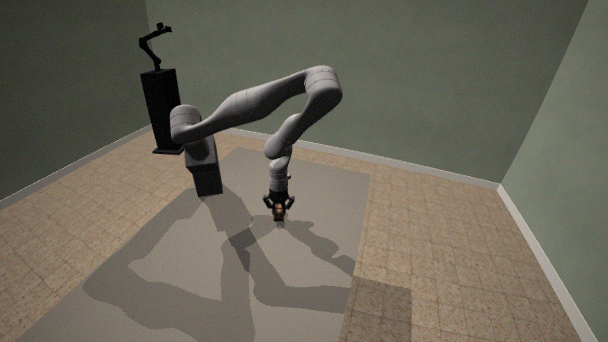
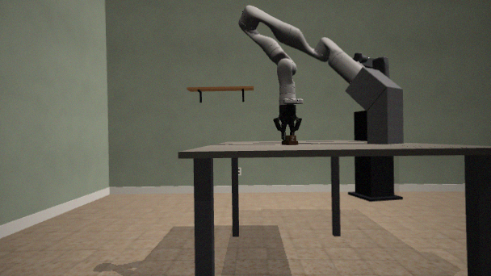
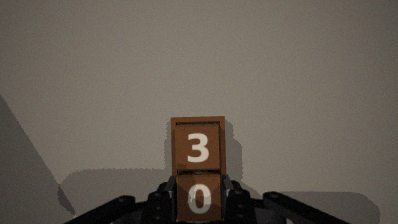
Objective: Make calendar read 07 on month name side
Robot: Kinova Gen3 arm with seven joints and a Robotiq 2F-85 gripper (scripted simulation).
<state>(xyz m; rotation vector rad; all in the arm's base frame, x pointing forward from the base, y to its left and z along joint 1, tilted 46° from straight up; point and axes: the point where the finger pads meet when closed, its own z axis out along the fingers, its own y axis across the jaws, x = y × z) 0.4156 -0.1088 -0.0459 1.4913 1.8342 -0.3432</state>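
In the wrist view a brown tray [image 3: 198, 146] lies on the grey table and holds two brown cubes in a row. The far cube [image 3: 198, 148] shows a white 3 on top. The near cube [image 3: 199, 196] shows a white 0 on top and sits between my fingers. My gripper [image 3: 199, 187] points straight down and is shut on this near cube. In the top view the gripper [image 1: 278, 210] stands at the middle of the table over the small brown calendar [image 1: 278, 216]. In the exterior view the gripper [image 2: 288, 135] reaches down onto the calendar [image 2: 290, 140]. The month's name is not visible.
The robot's dark base [image 1: 204, 170] stands at the back of the table. A wooden wall shelf [image 2: 220, 89] hangs far behind. A black pedestal with a small arm [image 1: 161, 107] stands in the room's corner.
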